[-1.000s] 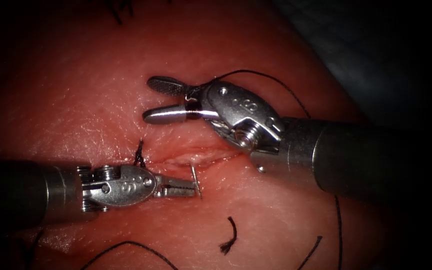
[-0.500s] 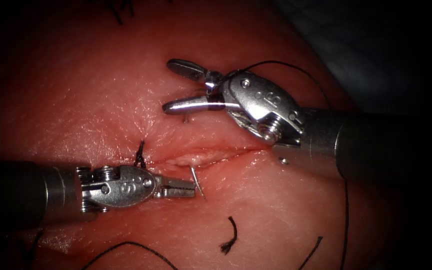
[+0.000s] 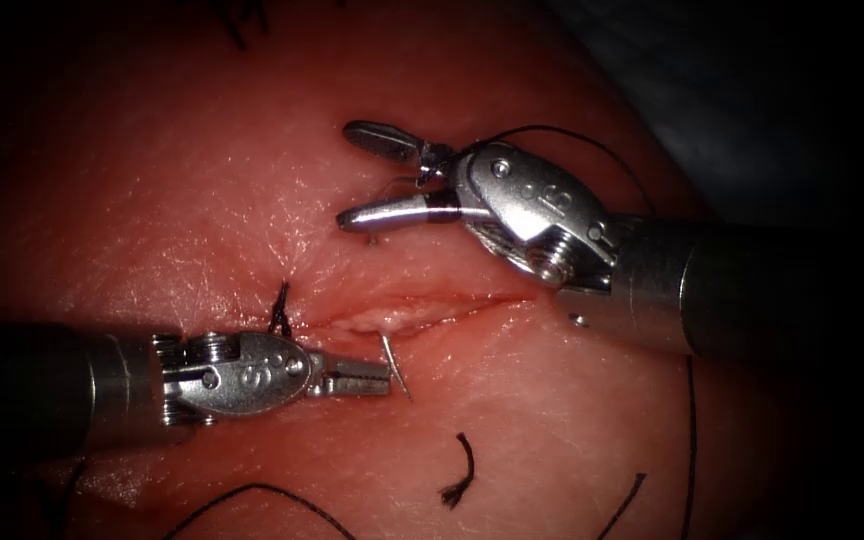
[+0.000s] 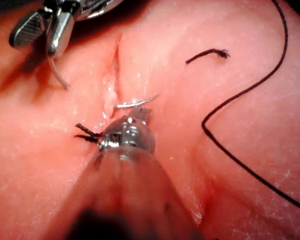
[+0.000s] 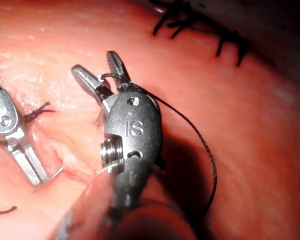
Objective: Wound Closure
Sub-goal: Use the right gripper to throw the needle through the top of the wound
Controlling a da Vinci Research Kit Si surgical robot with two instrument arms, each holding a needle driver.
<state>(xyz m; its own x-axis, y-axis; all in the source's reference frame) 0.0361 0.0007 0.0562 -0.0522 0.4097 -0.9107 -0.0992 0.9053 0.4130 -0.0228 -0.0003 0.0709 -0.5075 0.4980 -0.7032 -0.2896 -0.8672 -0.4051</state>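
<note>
Gripping the needle [image 3: 393, 366] near its tip, your left tool [image 3: 377, 377] risks slipping; right tool [image 3: 360, 178] open, holding nothing.

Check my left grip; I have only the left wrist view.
Observer: Endoscope view: the left tool has its jaws beside the needle just below the cut. The needle's upper end appears to enter the tissue at the cut's lower edge.
Operator: Report the thread at the other tool.
Observer: Right wrist view: the thread crosses the right tool at the base of its open jaws, which hold nothing.
Operator: Name what lies beyond it.
Observer: Same view: dark stitches sit in the tissue past its tips.
</note>
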